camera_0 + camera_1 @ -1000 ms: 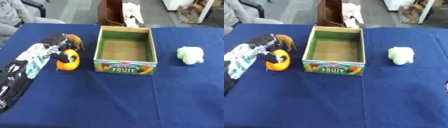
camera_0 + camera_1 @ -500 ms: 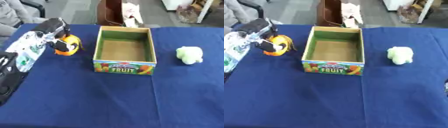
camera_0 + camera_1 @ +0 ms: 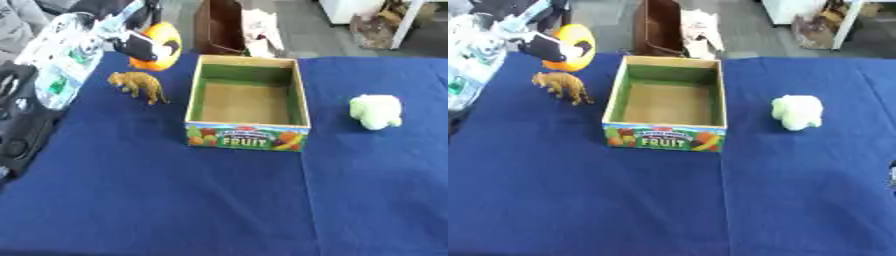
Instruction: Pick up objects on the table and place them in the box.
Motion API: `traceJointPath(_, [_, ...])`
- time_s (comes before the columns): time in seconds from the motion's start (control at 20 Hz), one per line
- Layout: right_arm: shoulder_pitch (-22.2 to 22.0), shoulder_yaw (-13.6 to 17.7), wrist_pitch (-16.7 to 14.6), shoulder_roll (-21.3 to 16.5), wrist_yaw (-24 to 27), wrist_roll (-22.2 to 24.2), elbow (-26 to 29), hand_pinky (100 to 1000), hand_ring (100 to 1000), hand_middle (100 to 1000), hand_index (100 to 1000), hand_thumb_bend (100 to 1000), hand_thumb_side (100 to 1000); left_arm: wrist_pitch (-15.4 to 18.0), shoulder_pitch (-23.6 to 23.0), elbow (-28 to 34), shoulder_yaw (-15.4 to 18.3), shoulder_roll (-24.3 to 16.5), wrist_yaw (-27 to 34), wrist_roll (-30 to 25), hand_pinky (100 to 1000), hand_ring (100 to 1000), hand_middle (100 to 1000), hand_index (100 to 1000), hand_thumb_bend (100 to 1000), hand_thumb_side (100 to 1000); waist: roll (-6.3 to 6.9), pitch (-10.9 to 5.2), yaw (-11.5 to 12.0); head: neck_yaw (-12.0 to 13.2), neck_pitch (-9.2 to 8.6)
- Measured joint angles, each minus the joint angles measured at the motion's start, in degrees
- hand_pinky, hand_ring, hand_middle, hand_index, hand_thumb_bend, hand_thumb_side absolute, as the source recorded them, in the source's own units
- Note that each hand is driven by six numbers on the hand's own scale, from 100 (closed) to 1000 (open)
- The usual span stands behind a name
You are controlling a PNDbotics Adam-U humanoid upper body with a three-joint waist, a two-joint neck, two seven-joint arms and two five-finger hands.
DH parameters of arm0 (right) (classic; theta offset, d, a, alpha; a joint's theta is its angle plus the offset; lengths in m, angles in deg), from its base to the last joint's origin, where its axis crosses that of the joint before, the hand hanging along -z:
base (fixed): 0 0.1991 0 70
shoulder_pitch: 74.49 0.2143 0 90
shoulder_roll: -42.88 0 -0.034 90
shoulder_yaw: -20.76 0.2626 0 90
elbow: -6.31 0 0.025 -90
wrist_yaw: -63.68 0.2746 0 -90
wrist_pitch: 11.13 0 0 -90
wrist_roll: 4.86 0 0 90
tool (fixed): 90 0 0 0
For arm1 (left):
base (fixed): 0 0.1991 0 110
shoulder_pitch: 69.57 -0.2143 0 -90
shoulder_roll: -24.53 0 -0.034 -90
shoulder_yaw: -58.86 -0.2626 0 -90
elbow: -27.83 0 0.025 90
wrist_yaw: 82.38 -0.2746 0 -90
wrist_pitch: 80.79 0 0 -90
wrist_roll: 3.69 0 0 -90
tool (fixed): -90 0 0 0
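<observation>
One open cardboard box (image 3: 248, 136) with green inner walls and a "FRUIT" label on its front. One round orange object (image 3: 158, 46). One small brown four-legged animal figure (image 3: 140, 85). One pale green lumpy soft object (image 3: 377, 111). One dark blue cloth-covered table (image 3: 219, 200). One robot hand in view, the left hand (image 3: 140, 42).

The box (image 3: 246, 135) near the desk's (image 3: 175, 200) far edge carries the word "FRUIT" in white letters on its front wall, among printed fruit pictures. Nothing else is readable.
</observation>
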Motion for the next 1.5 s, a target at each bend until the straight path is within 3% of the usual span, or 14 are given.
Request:
traceJointPath(0.3, [0.36, -0.43, -0.12, 0.05, 0.0, 0.48, 0.0, 550, 712, 635, 721, 100, 100, 2.55, 5.79, -8.3, -3.04, 6.81, -4.14, 2.12, 488, 274, 229, 383, 423, 259, -0.03, 0.41, -1.07, 0.54, -0.06])
traceJointPath(0.45, [0.43, -0.47, -0.16, 0.21, 0.0, 0.68, 0.0, 550, 712, 635, 721, 100, 100, 3.59, 6.14, -10.62, -3.5, 8.0, -5.23, 2.94, 500, 300, 256, 412, 438, 247, -0.03, 0.53, -1.25, 0.74, -0.08])
traceJointPath(0.55, [0.91, -0.8, -0.14, 0.64, 0.0, 0.84, 0.0, 550, 712, 635, 721, 100, 100, 3.74, 6.32, -12.45, -3.88, 9.09, -5.25, 2.97, 509, 321, 279, 435, 443, 243, -0.06, 1.09, -2.7, 1.15, -0.42])
traceJointPath(0.8, [1.24, -1.14, -0.11, 1.04, 0.0, 1.27, 0.0, 550, 712, 635, 721, 100, 100, 5.08, 6.59, -19.82, -4.68, 15.93, -5.46, 4.11, 532, 396, 361, 508, 451, 242, 0.03, 1.42, -3.3, 1.52, -0.62])
traceJointPath(1.0, [1.31, -1.15, -0.05, 1.16, 0.0, 1.36, 0.0, 550, 712, 635, 721, 100, 100, 7.79, 6.61, -25.45, -4.88, 18.87, -6.12, 6.02, 552, 455, 438, 574, 475, 250, 0.03, 1.48, -3.45, 1.66, -0.82])
traceJointPath(1.15, [1.31, -1.15, -0.04, 1.24, 0.0, 1.38, 0.0, 550, 712, 635, 721, 100, 100, 9.24, 6.6, -27.74, -4.88, 19.38, -6.68, 7.11, 566, 484, 476, 614, 527, 259, 0.03, 1.48, -3.43, 1.66, -0.86])
traceJointPath(1.35, [1.31, -1.15, -0.04, 1.49, 0.0, 1.39, 0.0, 550, 713, 636, 722, 100, 100, 10.25, 6.57, -28.46, -4.87, 19.51, -6.66, 7.33, 624, 579, 583, 725, 810, 274, 0.03, 1.48, -3.37, 1.67, -1.0])
traceJointPath(1.5, [1.31, -1.15, -0.04, 1.49, 0.0, 1.39, 0.0, 550, 712, 636, 722, 100, 100, 10.83, 6.32, -27.13, -4.84, 19.3, -5.72, 6.93, 664, 634, 651, 769, 827, 220, 0.03, 1.47, -3.16, 1.65, -1.01])
